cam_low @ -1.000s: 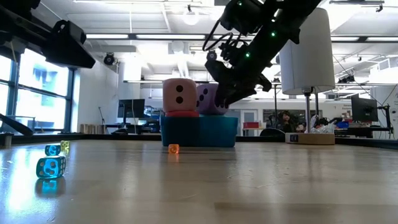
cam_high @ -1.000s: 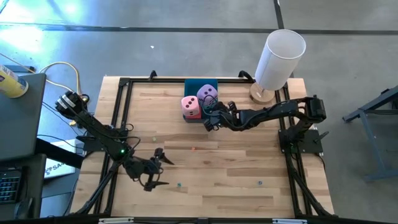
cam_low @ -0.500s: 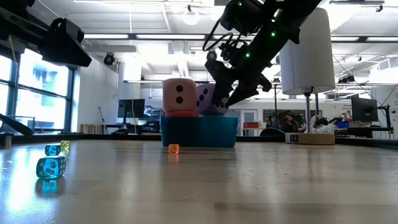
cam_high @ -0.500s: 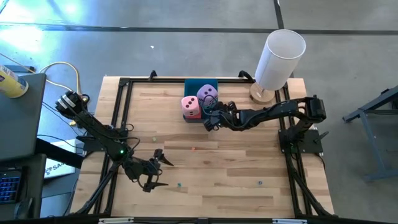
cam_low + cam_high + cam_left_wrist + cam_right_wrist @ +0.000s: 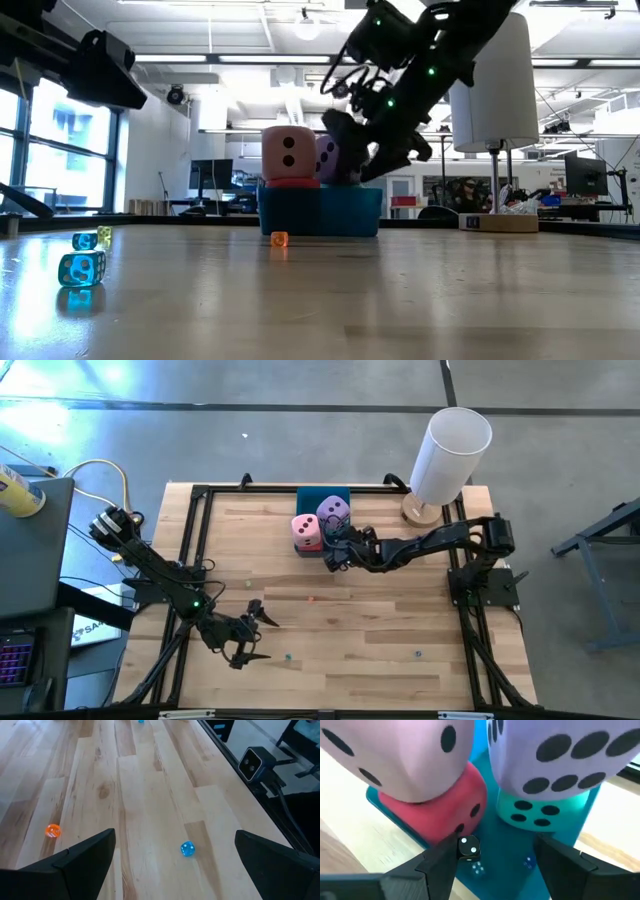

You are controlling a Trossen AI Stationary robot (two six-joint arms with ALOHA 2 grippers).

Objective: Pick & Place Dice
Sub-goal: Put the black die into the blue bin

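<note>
The right gripper is hovering at the tray, fingers partly open, gripping nothing. Inside, the pink die is sitting on the red, the purple on the teal. The left gripper is waiting wide open, empty, over the table's near left.

High camera looks straight down on the pale wooden slatted table; low camera sights level across it. Right wrist camera sits close against the stacked soft pink cube, also seen overhead and low.
</note>
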